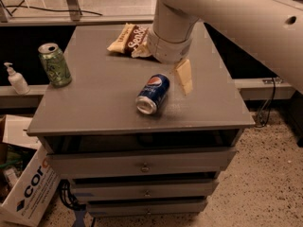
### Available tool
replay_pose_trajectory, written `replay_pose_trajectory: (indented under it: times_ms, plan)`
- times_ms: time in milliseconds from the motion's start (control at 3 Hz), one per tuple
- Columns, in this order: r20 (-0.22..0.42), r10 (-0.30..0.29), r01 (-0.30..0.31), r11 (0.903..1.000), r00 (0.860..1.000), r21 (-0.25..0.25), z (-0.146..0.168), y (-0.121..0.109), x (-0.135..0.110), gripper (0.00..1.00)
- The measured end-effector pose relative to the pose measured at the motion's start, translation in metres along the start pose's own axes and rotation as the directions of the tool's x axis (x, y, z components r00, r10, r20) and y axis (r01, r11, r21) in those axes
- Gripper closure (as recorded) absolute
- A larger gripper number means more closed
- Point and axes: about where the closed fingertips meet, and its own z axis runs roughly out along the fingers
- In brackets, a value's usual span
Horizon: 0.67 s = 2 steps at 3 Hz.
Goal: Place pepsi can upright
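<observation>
Behind the wide wrist of the arm [173, 34], we find the chip bag [126, 38] partly hidden and most of the tool [184, 79] covered; we cannot tell whether it is released or clenched. At lower left, the cardboard box [26, 188] is cut off by the frame. The pepsi can [153, 93] lies on its side mid-table [94, 108], just left of the tool, one silver end facing the front edge.
</observation>
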Motion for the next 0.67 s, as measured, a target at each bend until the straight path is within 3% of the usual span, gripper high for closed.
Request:
replay_pose_trajectory:
  times_ms: [667]
  plan:
    - [0.025, 0.017, -0.015, 0.9976, 1.000, -0.068, 0.029, -0.005, 0.025, 0.00]
